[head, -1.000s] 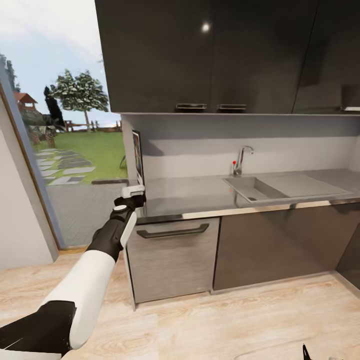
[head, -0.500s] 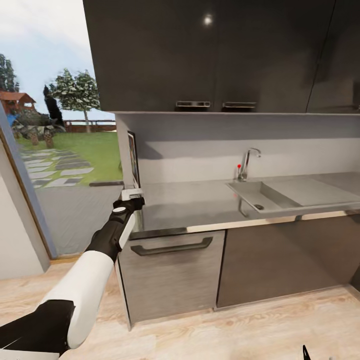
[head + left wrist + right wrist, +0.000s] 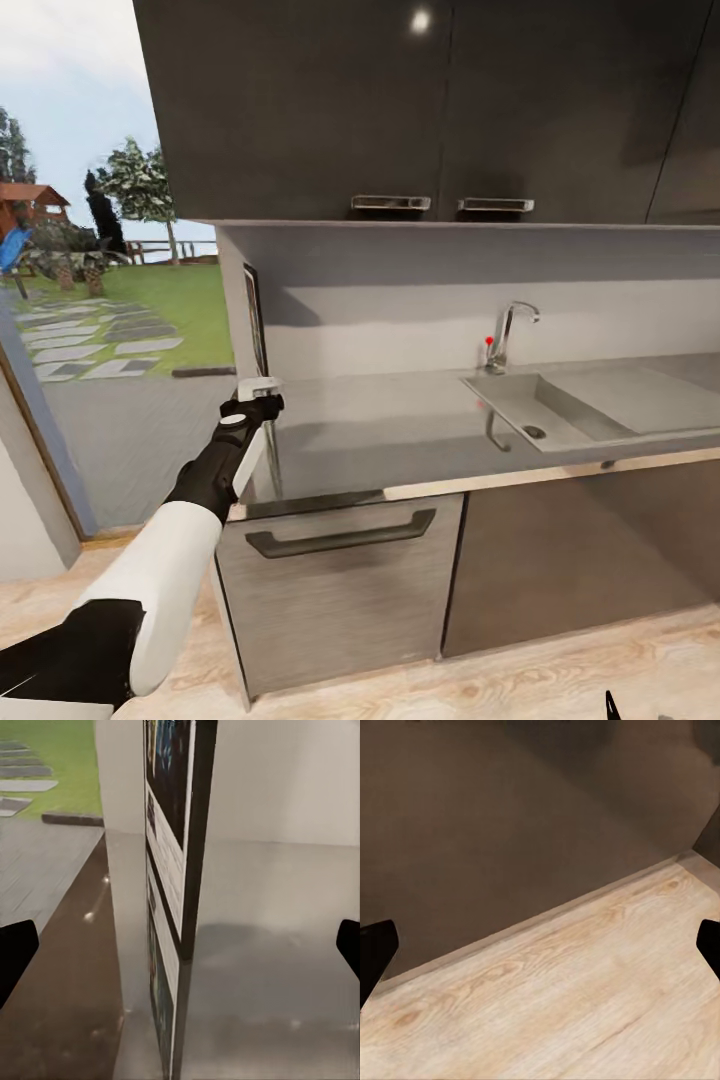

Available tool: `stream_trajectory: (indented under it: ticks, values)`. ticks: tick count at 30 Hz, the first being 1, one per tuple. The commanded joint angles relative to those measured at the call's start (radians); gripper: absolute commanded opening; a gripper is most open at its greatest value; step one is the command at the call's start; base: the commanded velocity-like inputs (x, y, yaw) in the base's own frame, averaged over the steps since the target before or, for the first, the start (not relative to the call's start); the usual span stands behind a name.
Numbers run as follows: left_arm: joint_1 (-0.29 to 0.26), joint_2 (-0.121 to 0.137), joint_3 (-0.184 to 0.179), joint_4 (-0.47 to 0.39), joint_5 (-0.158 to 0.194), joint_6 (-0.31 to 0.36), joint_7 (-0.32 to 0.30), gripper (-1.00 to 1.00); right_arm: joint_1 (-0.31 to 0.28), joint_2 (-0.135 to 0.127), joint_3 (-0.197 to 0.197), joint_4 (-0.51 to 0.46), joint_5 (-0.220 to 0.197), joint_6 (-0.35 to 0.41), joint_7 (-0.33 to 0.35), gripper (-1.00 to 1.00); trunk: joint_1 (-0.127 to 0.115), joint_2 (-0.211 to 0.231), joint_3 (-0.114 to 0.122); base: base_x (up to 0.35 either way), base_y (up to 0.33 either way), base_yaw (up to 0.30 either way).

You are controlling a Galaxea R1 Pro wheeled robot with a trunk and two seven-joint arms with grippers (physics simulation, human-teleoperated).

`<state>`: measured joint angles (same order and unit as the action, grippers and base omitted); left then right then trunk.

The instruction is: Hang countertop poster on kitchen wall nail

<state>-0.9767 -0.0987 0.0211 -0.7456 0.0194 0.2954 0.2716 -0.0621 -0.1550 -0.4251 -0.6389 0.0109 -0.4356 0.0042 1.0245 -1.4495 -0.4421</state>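
The poster [image 3: 251, 318] stands upright and edge-on at the left end of the grey kitchen countertop [image 3: 400, 440], against the end wall. In the left wrist view its thin black frame [image 3: 193, 847] faces me, with the white border and colourful print slanting away. My left gripper [image 3: 258, 388] hovers at the counter's left edge, just in front of the poster's lower part. It is open, and its two dark fingertips [image 3: 15, 954] stand wide on either side of the poster without touching it. My right gripper [image 3: 540, 945] is open, low over the wooden floor.
The built-in sink [image 3: 545, 405] and chrome faucet [image 3: 510, 332] lie to the right. Dark upper cabinets [image 3: 400, 100] hang over the counter. A grey drawer front with a black handle [image 3: 340, 535] sits under it. A glass opening to the garden [image 3: 100, 320] is at the left.
The whole view has shifted and the counter looms larger, so the camera has moved closer. My left gripper keeps its place by the poster's lower edge.
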Motion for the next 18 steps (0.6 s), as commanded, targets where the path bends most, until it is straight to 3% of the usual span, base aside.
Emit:
stream_trajectory:
  ticks: [1,14,18]
  values:
    - [0.0,0.001,0.002,-0.001,0.002,0.005,0.002,1.0,-0.001,0.0,-0.001,0.001,0.001,-0.003,0.0,1.0,0.0,-0.001,-0.001,0.259,0.0,0.0]
    - [0.0,0.023,0.003,0.012,0.002,0.003,0.001,1.0,0.0,0.001,-0.001,0.026,0.0,0.0,0.002,1.0,0.0,-0.001,-0.001,0.158,0.0,0.0]
    - [0.0,0.035,0.003,0.022,0.002,-0.002,0.001,1.0,0.005,-0.002,-0.005,0.075,-0.001,0.0,0.001,1.0,0.0,-0.001,-0.001,0.055,0.0,0.0]
